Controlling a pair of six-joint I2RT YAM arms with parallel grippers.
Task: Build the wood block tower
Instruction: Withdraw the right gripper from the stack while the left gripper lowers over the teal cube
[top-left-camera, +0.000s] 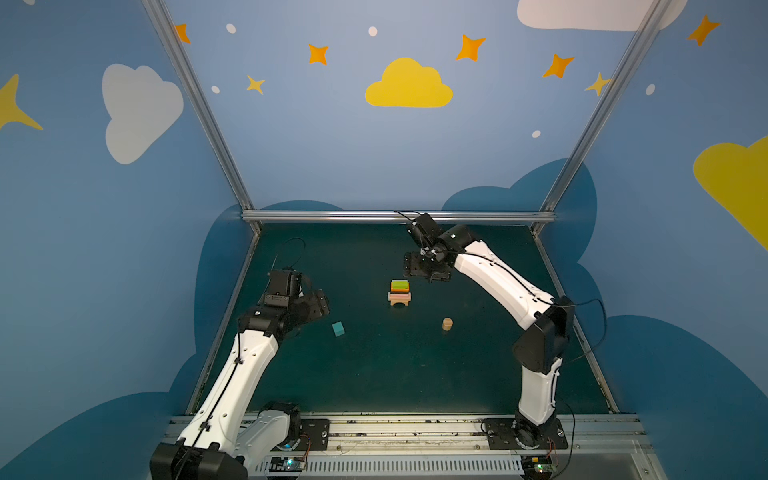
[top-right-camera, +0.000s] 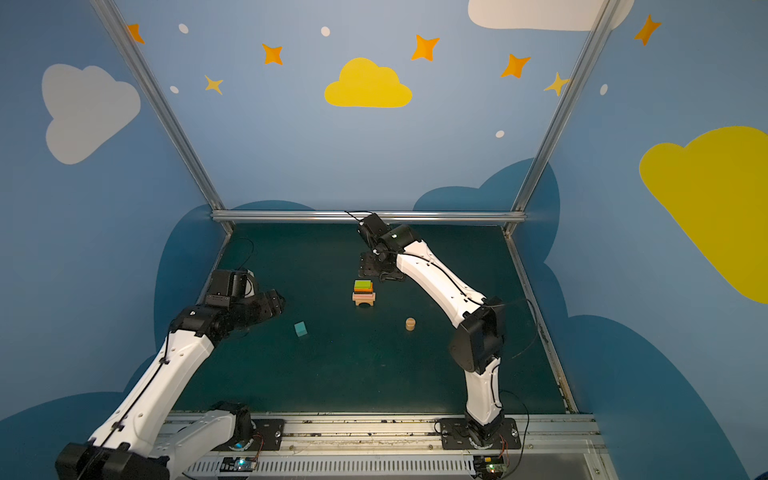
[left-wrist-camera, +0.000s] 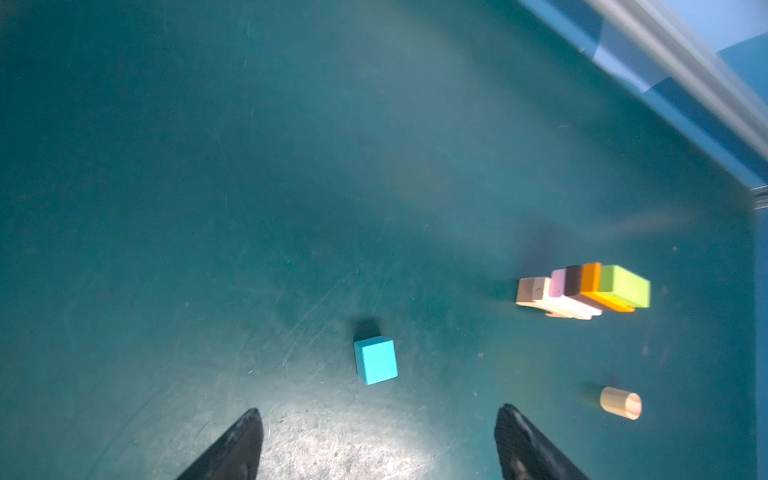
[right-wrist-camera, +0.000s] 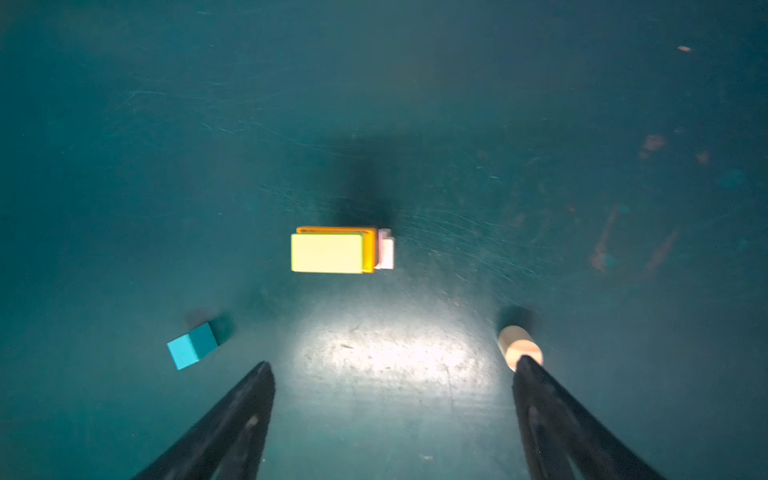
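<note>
**Q:** State the condition of the left end effector (left-wrist-camera: 378, 409).
**A:** It sits at the middle left of both top views, above the worktop (top-left-camera: 374, 365). Its fingers are spread apart with nothing between them, and it touches no block.

**Q:** Which item lies next to the right?
**A:** The teal cube (top-left-camera: 338, 328). It rests alone on the worktop, just below and right of the left end effector in both top views, apart from every other block.

**Q:** Where is the wood block tower (top-left-camera: 400, 294)?
**A:** It stands upright on the worktop at the centre of both top views. The layers, bottom to top, are:
- tan arch (top-left-camera: 400, 305)
- tan plank (left-wrist-camera: 575, 312)
- pink brick (left-wrist-camera: 557, 283)
- dark brown brick (left-wrist-camera: 574, 280)
- orange brick (left-wrist-camera: 590, 277)
- lime green brick (top-left-camera: 400, 285)

The plank and the pink brick project past the ends of the bricks above them. Neither end effector contacts the tower.

**Q:** State the condition of the right end effector (right-wrist-camera: 392, 360).
**A:** It is just above and right of the tower in both top views, raised over the worktop and pointing down. Its fingers are wide apart and hold nothing.

**Q:** What is the last item?
**A:** The tan short cylinder (top-left-camera: 447, 323). It stands on end to the lower right of the tower, near it but not touching. In the right wrist view one fingertip overlaps its edge, but both top views show the end effector well apart from it.
</note>
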